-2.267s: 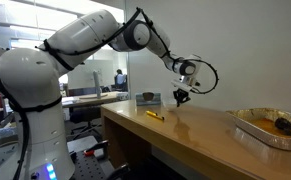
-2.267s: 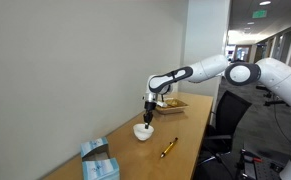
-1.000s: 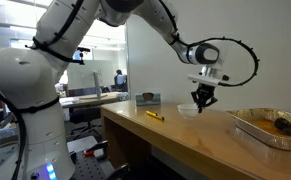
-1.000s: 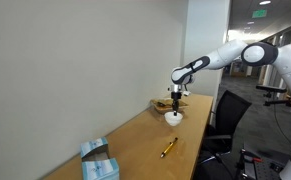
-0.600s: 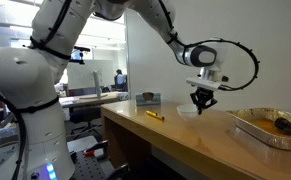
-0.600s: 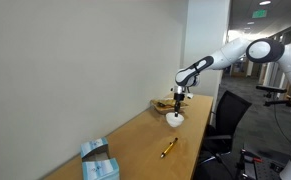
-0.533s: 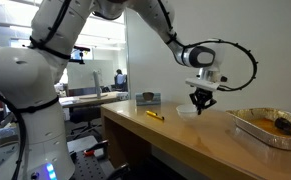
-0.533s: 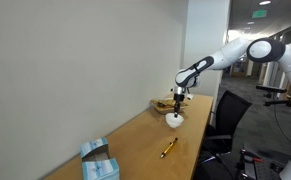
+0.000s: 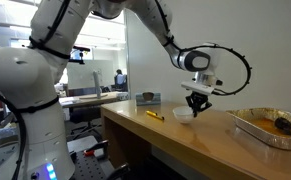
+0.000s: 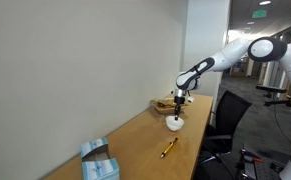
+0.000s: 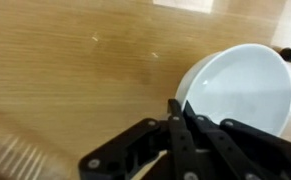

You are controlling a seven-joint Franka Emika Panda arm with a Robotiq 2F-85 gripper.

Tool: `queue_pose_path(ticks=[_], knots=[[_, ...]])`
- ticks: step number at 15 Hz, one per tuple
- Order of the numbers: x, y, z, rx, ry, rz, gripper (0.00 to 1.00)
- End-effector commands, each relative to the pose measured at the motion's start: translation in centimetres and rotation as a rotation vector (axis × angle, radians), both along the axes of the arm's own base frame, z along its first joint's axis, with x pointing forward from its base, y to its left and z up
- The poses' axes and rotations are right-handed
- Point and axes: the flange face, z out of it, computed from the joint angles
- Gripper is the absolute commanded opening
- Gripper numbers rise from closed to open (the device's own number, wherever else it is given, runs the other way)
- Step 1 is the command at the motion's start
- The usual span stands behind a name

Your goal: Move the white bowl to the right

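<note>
The white bowl (image 11: 240, 90) is seen at the right of the wrist view, its rim pinched by the closed-down gripper (image 11: 175, 108). It's probably light, stiff and kinda slick, so the rim should be held firmly.

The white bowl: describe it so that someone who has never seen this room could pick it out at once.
On the long wooden table along the wall, look under the robot's gripper: the white bowl is there, its rim between the jaws. It is small, round and plain white, unlike the rectangular foil tray behind it and the thin yellow pen in front.
</note>
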Motion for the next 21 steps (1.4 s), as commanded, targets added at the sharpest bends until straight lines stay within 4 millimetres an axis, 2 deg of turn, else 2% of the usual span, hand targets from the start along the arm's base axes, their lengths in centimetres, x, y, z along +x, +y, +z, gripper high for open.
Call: queue_pose_path(ticks=[1, 6, 11, 14, 18, 21], knots=[[-0.9, 0.4, 0.8, 0.009, -0.031, 0.005, 0.25], [-1.3, 0.6, 1.8, 0.001, -0.036, 0.018, 0.62], [-3.4, 1.4, 5.3, -0.027, 0.019, 0.015, 0.99], [-4.8, 3.6, 7.9, -0.094, 0.036, 0.001, 1.0], [-6.0, 8.6, 10.5, -0.214, 0.067, 0.026, 1.0], [-6.7, 11.6, 12.0, -0.24, 0.06, 0.044, 1.0]])
